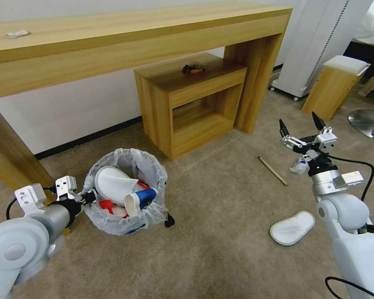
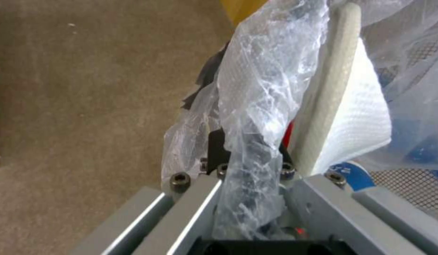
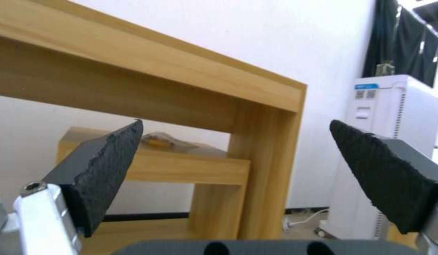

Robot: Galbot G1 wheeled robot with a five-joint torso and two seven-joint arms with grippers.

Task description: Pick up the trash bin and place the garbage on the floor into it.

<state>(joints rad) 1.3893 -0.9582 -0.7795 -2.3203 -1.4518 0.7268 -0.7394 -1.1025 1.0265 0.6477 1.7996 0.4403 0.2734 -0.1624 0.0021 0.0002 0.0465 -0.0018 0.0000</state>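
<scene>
In the head view, the trash bin (image 1: 126,193) sits low on the beige floor (image 1: 220,232), in front of the small wooden cabinet (image 1: 191,104) that stands under the long wooden counter (image 1: 124,37). The left end effector (image 1: 88,197) is clamped on the bin's bag-covered rim, on the side away from the cabinet. Inside the bin lie a white slipper (image 1: 112,182), a blue paper cup (image 1: 139,200) and something red (image 1: 106,204). Beyond the bin, a wooden stick (image 1: 273,170) lies on the carpet; near it sits a crumpled piece of clear plastic, and a second white slipper (image 1: 293,227) rests farther from the cabinet. The right end effector (image 1: 301,123) is raised above the crumpled plastic, its fingers spread wide and holding nothing.

The left wrist view shows the left end effector (image 2: 249,156) pinching the crinkly plastic bag (image 2: 256,92) at the bin's rim, with the slipper (image 2: 341,106) just beside it inside the bin.

In the right wrist view, the right end effector (image 3: 233,152) has its two black fingertips (image 3: 110,166) far apart, pointing at the counter (image 3: 148,74) and the cabinet (image 3: 181,166) beneath it.
</scene>
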